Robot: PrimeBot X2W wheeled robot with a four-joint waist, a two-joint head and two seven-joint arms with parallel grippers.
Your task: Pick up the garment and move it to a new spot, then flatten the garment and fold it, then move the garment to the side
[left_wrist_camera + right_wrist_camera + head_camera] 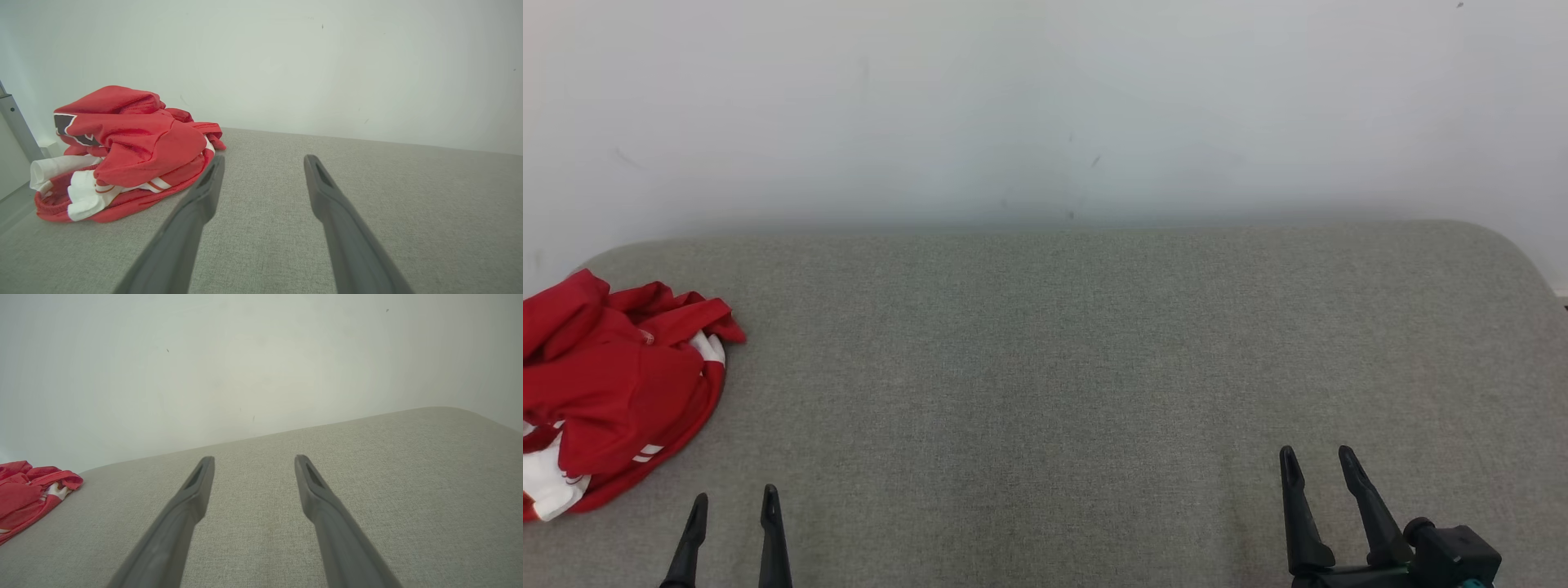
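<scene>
The garment point(613, 392) is a red top with white parts and white stripes, lying crumpled in a heap at the far left of the grey fabric surface point(1045, 367). My left gripper point(734, 500) stands open at the lower left, just right of the heap and apart from it, with nothing between its fingers. In the left wrist view the garment point(122, 151) lies left of the left gripper point(263, 160). My right gripper point(1316, 454) is open and empty at the lower right, far from the cloth. In the right wrist view the right gripper point(254, 459) points at the wall and the garment point(28, 494) sits at the left edge.
A plain pale wall point(1045, 106) rises right behind the padded surface. The surface has rounded far corners point(1494, 237). A grey metal post point(16, 126) stands beyond the surface's left end in the left wrist view.
</scene>
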